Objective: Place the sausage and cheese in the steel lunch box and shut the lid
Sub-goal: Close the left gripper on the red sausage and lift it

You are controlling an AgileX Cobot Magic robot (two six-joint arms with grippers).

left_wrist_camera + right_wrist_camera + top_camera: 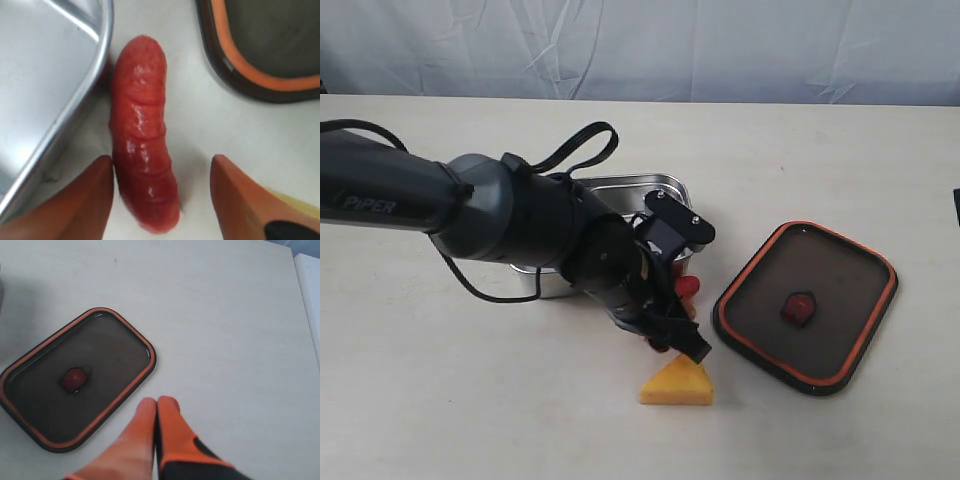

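The steel lunch box sits open on the desk, much of it hidden in the exterior view by the left arm. The sausage lies flat on the desk just outside the box. Its long axis runs alongside the box's outer wall near a rounded corner. One rounded end points away past that corner, and the other points in between the fingers of the left hand.

That hand is spread wide over the sausage's near end and grips nothing. The finger on the box side is against the sausage or almost so; which one cannot be told. The other finger stands clear of it.

The cheese rests on the desk beyond the sausage from the box, well clear of the steel. Its point is turned towards the box and its broad edge away.

The lid lies flat on the far side of the sausage from the box, set at a slant to it, with its red tab at the centre.

The right hand is over bare desk beyond the lid from the box, fingers pressed together on nothing.
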